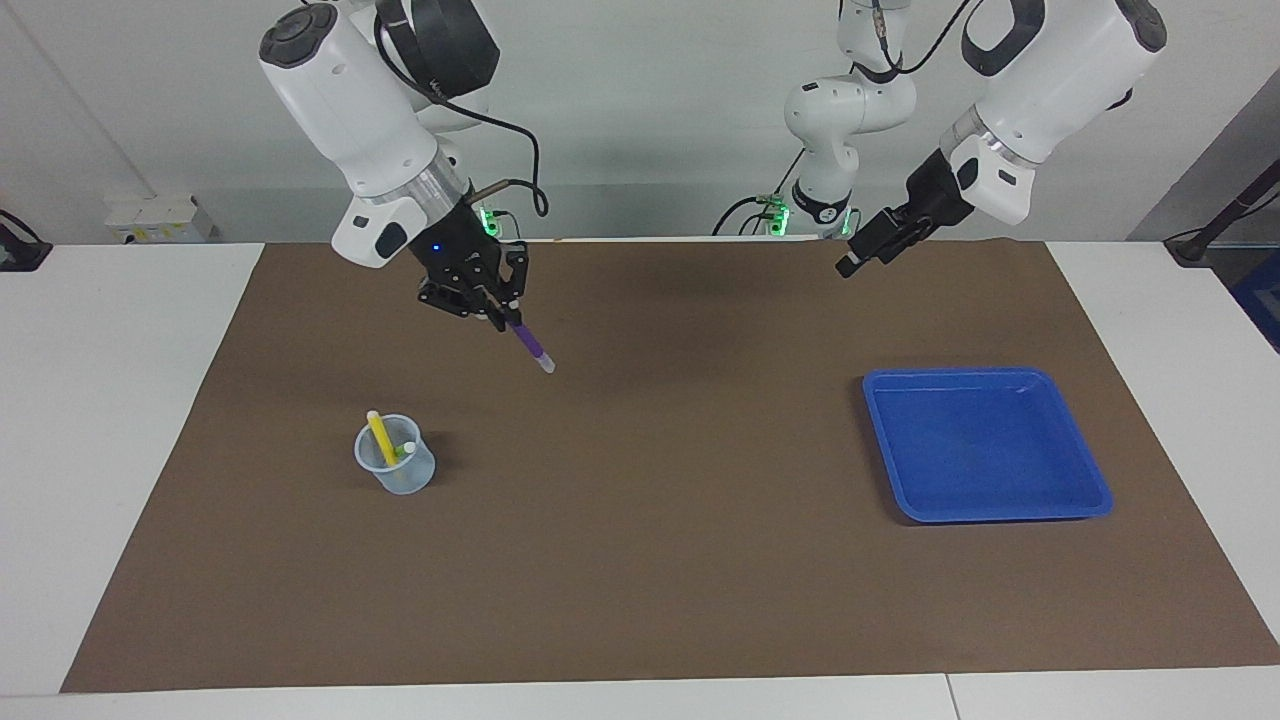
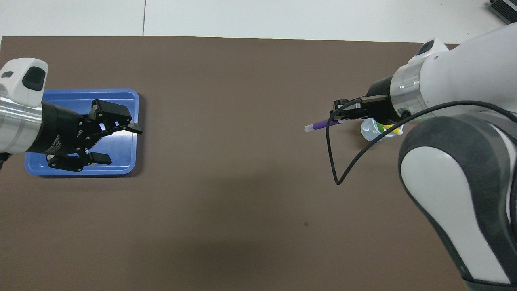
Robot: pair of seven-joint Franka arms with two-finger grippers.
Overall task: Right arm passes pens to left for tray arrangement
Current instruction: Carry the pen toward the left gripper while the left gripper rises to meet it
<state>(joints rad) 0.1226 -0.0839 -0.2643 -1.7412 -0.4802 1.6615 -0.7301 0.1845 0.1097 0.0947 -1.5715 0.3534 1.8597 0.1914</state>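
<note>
Right gripper [image 1: 500, 312], raised over the brown mat [image 1: 640, 560], fingers clamped on the purple pen [image 1: 530, 345]; left gripper [image 2: 117, 141], fingers wide, over the blue tray [image 1: 1095, 490]; 2 pens in cup [image 1: 395, 470].

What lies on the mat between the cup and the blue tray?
Nothing: in the facing view the brown mat is bare between the cup and the blue tray.

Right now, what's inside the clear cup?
The cup holds the yellow pen, leaning, and the green pen, of which little but the pale end shows. The overhead view has the right arm covering part of the cup. The purple pen is out, in the right gripper.
</note>
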